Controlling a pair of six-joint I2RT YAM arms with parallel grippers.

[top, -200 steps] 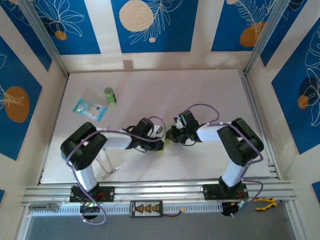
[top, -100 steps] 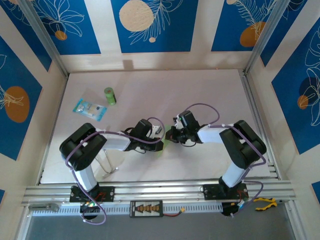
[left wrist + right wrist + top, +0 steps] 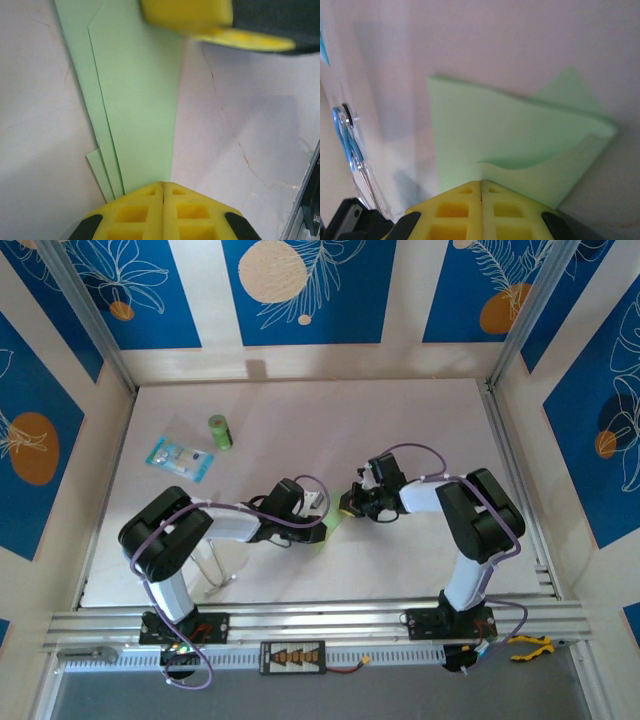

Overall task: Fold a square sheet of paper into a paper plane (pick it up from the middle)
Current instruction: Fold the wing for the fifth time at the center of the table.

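You have no text, number or brand you can read here. The packet [image 3: 180, 457] carries blue print, too small to make out. The black box [image 3: 292, 656] on the front rail shows pale triangles, no letters.

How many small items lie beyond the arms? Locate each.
2: the green cylinder stands far left; the clear packet lies beside it, slightly nearer and leftward. Others may be hidden.
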